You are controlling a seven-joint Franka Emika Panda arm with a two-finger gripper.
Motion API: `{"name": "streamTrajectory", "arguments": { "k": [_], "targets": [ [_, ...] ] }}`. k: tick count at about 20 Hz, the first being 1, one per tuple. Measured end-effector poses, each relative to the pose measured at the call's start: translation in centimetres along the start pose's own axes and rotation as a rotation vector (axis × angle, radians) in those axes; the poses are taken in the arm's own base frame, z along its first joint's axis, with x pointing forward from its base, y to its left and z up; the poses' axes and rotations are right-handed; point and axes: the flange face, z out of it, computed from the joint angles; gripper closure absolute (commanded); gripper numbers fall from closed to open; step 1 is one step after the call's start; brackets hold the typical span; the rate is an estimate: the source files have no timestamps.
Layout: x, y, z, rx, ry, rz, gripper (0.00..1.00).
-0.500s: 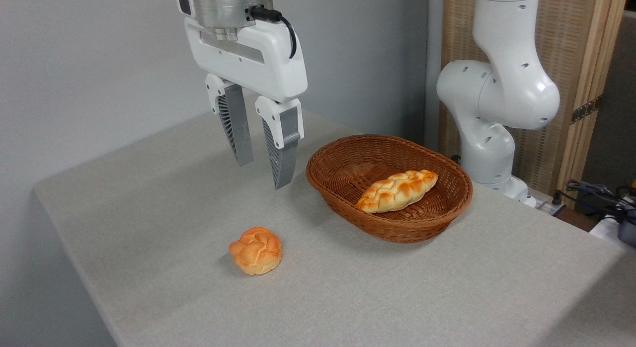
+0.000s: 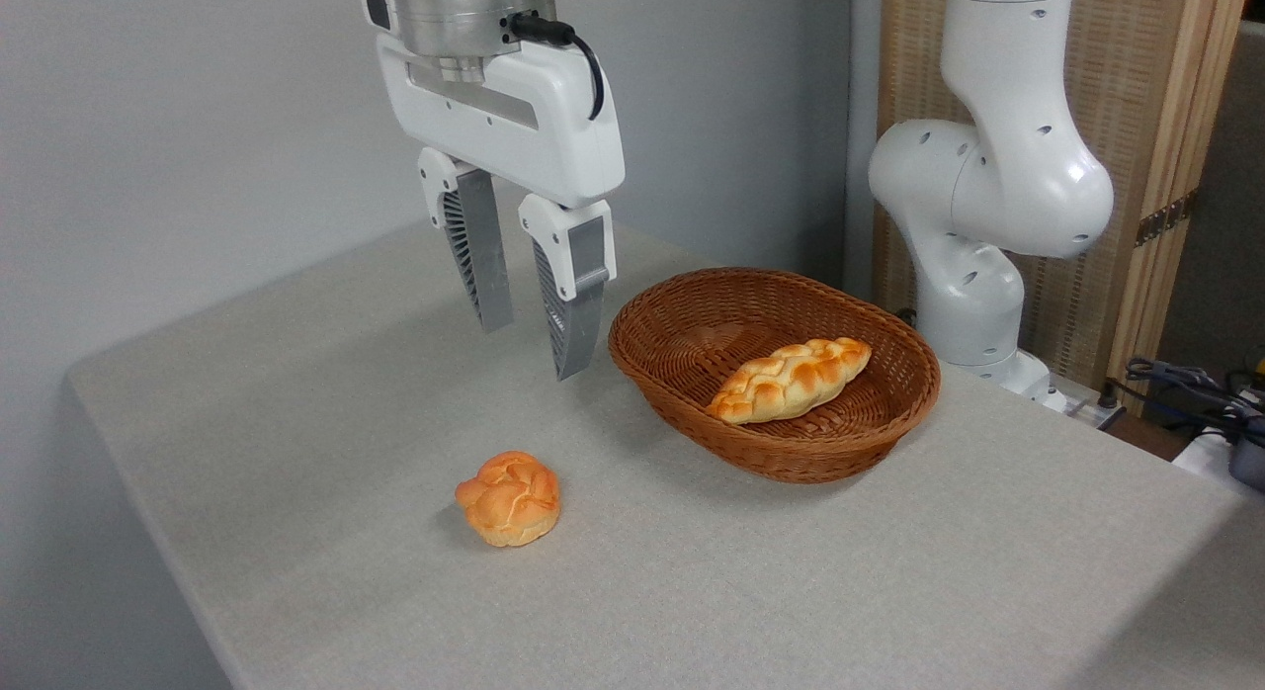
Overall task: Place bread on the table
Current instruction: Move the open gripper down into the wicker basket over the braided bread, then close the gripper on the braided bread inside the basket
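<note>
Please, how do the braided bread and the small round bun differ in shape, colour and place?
The bread is long and braided with tapered ends; the bun is round and knotted. The bread is golden-yellow with browned ridges; the bun is a deeper orange. The bread lies inside the wicker basket; the bun sits on the bare table. The bread is clearly the longer. Both are apart from the open gripper.

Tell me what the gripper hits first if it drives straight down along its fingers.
Most likely bare table: the open gripper points down at fabric left of the basket. With one view, depth is uncertain, so its right finger might brush the basket's rim.
</note>
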Motion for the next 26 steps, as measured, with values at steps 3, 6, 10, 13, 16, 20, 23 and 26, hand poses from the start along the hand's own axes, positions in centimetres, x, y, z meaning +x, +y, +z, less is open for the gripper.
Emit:
{"name": "streamTrajectory", "arguments": {
  "k": [3, 6, 10, 13, 16, 20, 23, 26],
  "targets": [
    [-1.9, 2.1, 0.7, -0.02, -0.021, 0.004, 0.0],
    [-5.8, 6.4, 1.9, -0.053, -0.056, 0.01, 0.0],
    [-9.6, 12.2, 6.3, -0.111, -0.121, 0.057, 0.0],
    [-11.0, 14.9, 10.5, -0.17, -0.186, 0.105, 0.0],
    [-11.3, 16.1, 13.4, -0.197, -0.236, 0.134, 0.0],
    [-11.3, 16.7, 15.2, -0.189, -0.246, 0.15, 0.0],
    [-10.9, 17.6, 16.5, -0.176, -0.254, 0.173, 0.0],
    [-11.0, 18.1, 18.4, -0.164, -0.25, 0.183, 0.0]
  ]
}}
